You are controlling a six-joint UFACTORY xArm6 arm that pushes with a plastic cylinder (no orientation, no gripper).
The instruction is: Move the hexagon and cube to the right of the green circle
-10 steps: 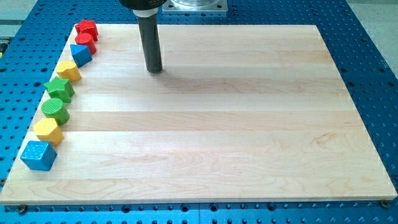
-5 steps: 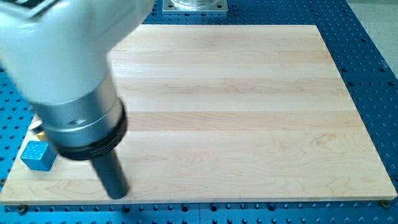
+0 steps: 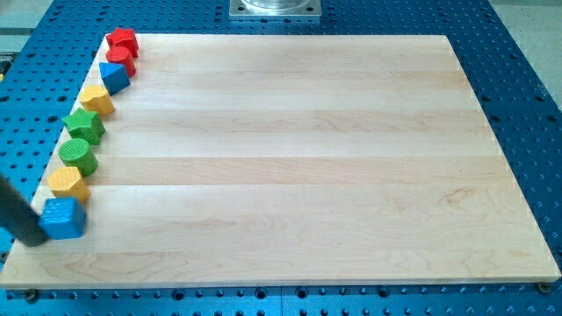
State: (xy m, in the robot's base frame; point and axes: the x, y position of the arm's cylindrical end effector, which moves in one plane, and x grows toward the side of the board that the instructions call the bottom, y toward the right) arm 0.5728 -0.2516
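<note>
The blue cube point(image 3: 63, 218) sits at the bottom of a column of blocks along the board's left edge. The yellow hexagon point(image 3: 68, 184) is just above it and touches it. The green circle point(image 3: 79, 154) is above the hexagon. My rod comes in from the view's left edge, and my tip point(image 3: 33, 240) rests against the cube's left side, at the board's left edge.
Further up the column are a green star point(image 3: 84, 125), a yellow block point(image 3: 97, 99), a blue block point(image 3: 114, 76), a red block point(image 3: 120, 60) and a red star point(image 3: 123, 40). The wooden board point(image 3: 316, 167) lies on a blue perforated table.
The rod went from the board's top middle down across the left side and now stands left of the blue cube. The cube has shifted slightly to the right.
</note>
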